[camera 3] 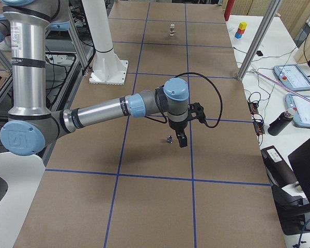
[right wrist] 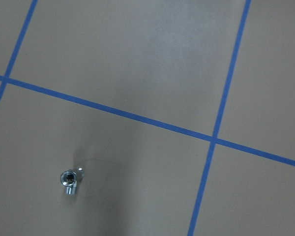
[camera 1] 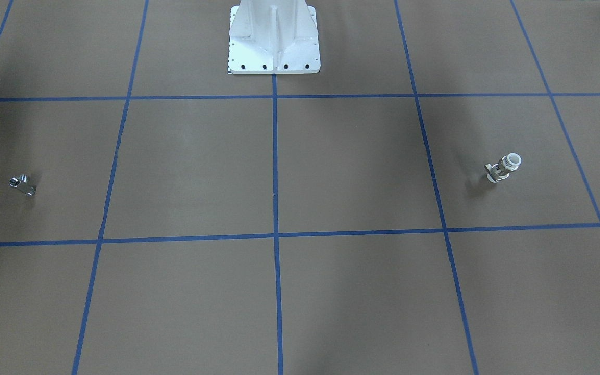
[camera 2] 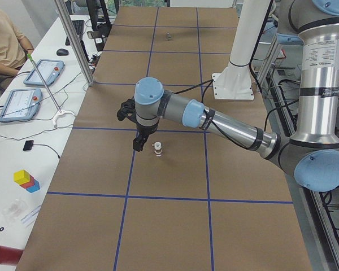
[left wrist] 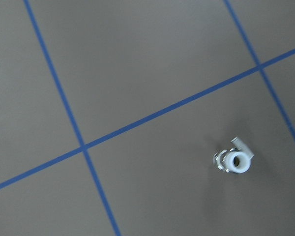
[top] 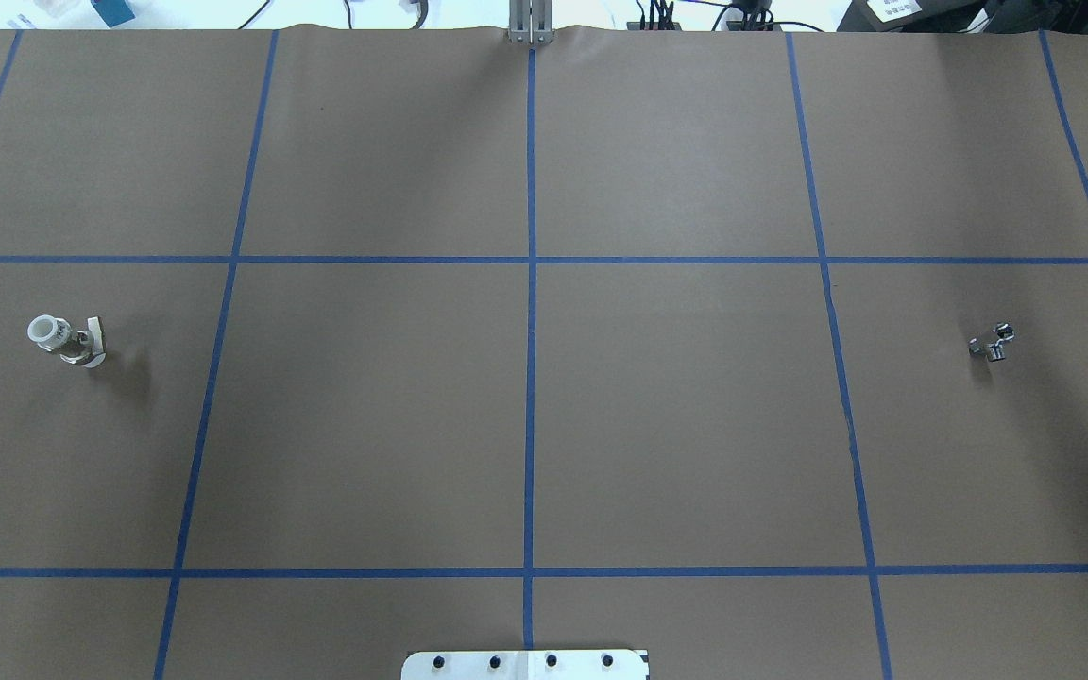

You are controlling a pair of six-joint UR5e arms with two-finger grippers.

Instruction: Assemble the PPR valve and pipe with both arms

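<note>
The PPR valve [top: 67, 340] stands upright on the brown table at my left, white-ended with a side lever; it also shows from across the table [camera 1: 504, 167] and in the left wrist view [left wrist: 234, 161]. The pipe [top: 991, 343], a small shiny metal fitting [camera 1: 23, 184], rests far to my right [right wrist: 69, 180]. From the table's left end, my left gripper [camera 2: 137, 145] hangs just beside the valve [camera 2: 157, 150], apart from it. Seen from the right end, my right gripper [camera 3: 182, 141] hovers next to the pipe [camera 3: 169, 138]. I cannot tell whether either gripper is open or shut.
The white bolted pedestal [camera 1: 274, 47] stands at the table's middle on the robot's side. Blue tape lines [top: 530, 378] divide the brown surface into squares. A person [camera 2: 3, 45] sits at a side table with tablets [camera 2: 42, 72] and coloured blocks [camera 2: 25, 179].
</note>
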